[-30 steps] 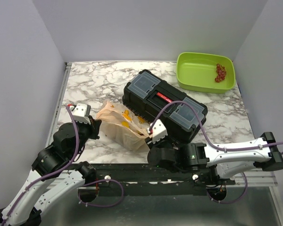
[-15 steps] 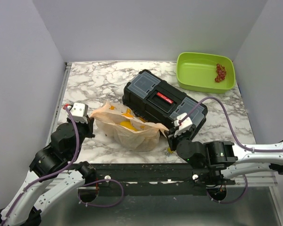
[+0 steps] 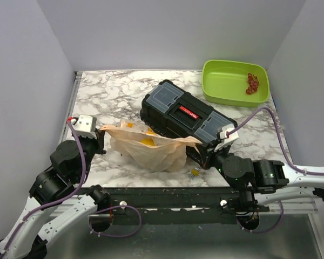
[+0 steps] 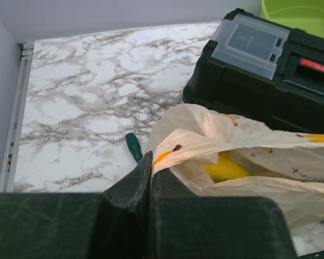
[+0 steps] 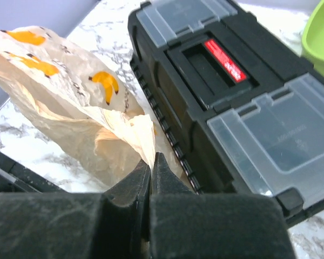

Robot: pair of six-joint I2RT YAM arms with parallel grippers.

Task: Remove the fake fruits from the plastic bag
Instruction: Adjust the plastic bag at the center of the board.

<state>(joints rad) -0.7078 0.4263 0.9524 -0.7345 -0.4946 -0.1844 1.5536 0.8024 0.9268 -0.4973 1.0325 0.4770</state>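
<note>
Both hands are committed to the plastic bag point(image 3: 151, 151), which lies toward the near edge of the surface, left of centre, its right end against the black toolbox point(image 3: 186, 116). Your left fingers point(image 4: 143, 172) are pressed fully together on a fold of the bag's left rim. Your right fingers point(image 5: 143, 175) are pinched just as tightly on a twist of film at the opposite end, right beside the toolbox wall. The film is stretched between the two grips.

Through the gap at the left grip you can see a yellow fruit point(image 4: 224, 168) lying inside, low in the bag. The dark round ones do not show from any view, so assume they sit deeper.

The job now looks like emptying by tipping, since neither hand is free to reach in:
- Raise the right end slowly and leave the left rim low, so the fruit rolls toward the left end of the opening along the top.
- Pull away from the toolbox as you lift (the thin film could snag on its ribbed edge).
- Aim the mouth at the bare surface toward the left edge, not over the near edge.
- Go gently, because so small a pinch of crinkly film may slip.
</note>
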